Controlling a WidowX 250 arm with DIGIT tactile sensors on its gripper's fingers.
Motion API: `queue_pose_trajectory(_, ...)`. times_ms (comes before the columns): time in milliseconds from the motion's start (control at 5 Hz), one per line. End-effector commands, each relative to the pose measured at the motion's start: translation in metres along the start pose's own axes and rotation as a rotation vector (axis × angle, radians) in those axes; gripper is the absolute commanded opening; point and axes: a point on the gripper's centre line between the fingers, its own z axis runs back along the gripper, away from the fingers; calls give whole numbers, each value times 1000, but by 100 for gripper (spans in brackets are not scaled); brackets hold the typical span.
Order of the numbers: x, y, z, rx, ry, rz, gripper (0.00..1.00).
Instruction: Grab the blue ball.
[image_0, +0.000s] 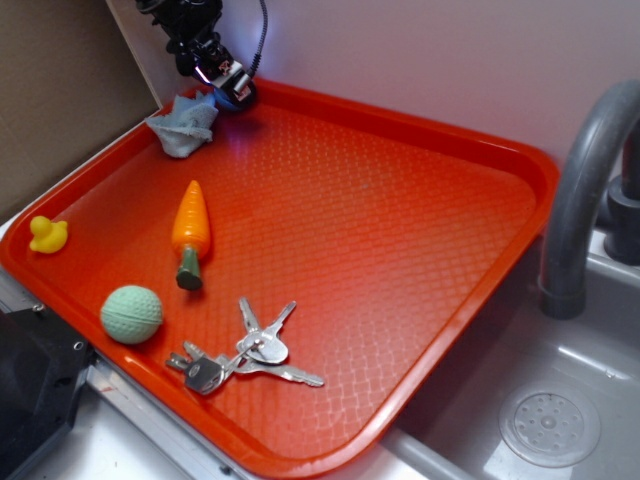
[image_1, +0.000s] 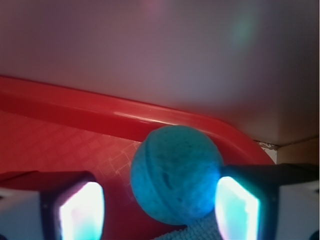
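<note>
We've got the pincer (image_0: 232, 88) parked way up in the far corner of the red tray (image_0: 420, 140), right down over the blue ball (image_1: 176, 172). From the wrist view the ball sits between the two fingers (image_1: 82, 212): the right pad looks like it's touching or nearly touching, while there's a clear gap on the left side. So the pincer reads as released and straddling the ball, not clamped on it yet.

Why there? The ball is tucked up against the tray's raised rim, with a crumpled grey-blue cloth (image_0: 185, 125) just beside it. A bit of that cloth shows right under the ball in the wrist view, so it might get pinched along with it.

Room-wise, that corner is tight: rim and wall behind, cloth to one side. We think closing should work, but the ball could squirt toward the rim if only one pad pushes first. Lifting straight up looks like the safe exit.

Everything else is well apart, toward the near end of the tray: the toy carrot (image_0: 190, 232), green ball (image_0: 131, 314), keys (image_0: 245, 355) and yellow duck (image_0: 47, 234). The tray's middle is wide open, and the faucet (image_0: 585, 180) is off to the side.
</note>
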Motion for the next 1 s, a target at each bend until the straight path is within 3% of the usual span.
queue_pose_trajectory(0,13,0,0,25,-14,-5,0)
queue_pose_trajectory(800,7,-6,-6,16,1,1,0)
